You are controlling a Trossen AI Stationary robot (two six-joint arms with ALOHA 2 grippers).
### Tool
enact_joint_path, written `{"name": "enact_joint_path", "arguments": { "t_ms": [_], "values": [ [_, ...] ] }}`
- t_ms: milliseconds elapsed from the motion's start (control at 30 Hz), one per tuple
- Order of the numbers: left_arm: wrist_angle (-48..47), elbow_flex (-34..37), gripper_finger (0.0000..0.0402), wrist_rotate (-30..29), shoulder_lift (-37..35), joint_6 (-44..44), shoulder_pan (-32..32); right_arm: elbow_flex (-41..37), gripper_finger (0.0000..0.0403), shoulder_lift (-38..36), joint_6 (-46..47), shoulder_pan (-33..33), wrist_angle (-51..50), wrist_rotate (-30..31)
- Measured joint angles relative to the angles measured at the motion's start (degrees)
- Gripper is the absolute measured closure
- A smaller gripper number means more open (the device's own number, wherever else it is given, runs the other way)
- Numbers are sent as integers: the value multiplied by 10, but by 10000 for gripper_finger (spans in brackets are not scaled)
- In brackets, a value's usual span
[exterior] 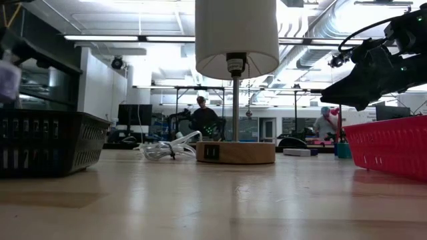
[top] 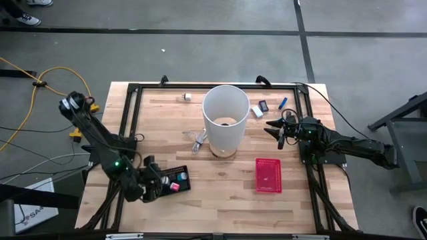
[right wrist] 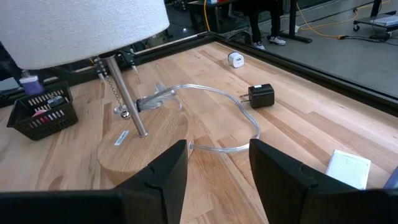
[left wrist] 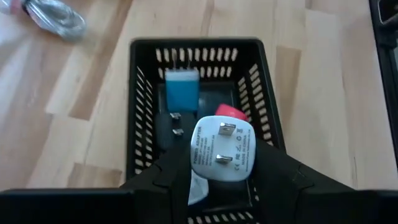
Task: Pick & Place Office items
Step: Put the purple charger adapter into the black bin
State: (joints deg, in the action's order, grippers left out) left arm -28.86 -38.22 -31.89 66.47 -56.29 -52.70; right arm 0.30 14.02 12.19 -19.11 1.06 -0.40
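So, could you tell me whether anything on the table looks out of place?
The lamp's clear cord lies loose across the wood, its black plug unplugged. Otherwise nothing stands out.

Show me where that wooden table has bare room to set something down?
The widest bare wood runs along the near edge, between the black slotted basket and red mesh basket. Crowded: the far right corner, behind the white-shaded lamp, with small items.

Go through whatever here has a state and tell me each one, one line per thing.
Left gripper: shut on the white plug adapter, above the black basket.
Right gripper: open, empty, beside the lamp.
Black basket: upright, holding blue and red pieces.
Red basket: upright, looks empty.
Lamp: upright, unplugged.
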Motion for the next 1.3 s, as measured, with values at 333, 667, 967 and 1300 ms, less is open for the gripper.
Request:
{"name": "enact_joint_path", "arguments": {
  "t_ms": [333, 667, 967, 1300],
  "values": [
    [21, 0, 267, 11, 41, -78, -44, 0, 243, 0, 0, 0, 0, 0],
    [24, 0, 267, 16, 54, -101, -27, 0, 243, 0, 0, 0, 0, 0],
    [24, 0, 267, 50, 71, -91, 6, 0, 243, 0, 0, 0, 0, 0],
    [45, 0, 267, 56, 102, -103, 9, 0, 243, 0, 0, 0, 0, 0]
  ]
}}
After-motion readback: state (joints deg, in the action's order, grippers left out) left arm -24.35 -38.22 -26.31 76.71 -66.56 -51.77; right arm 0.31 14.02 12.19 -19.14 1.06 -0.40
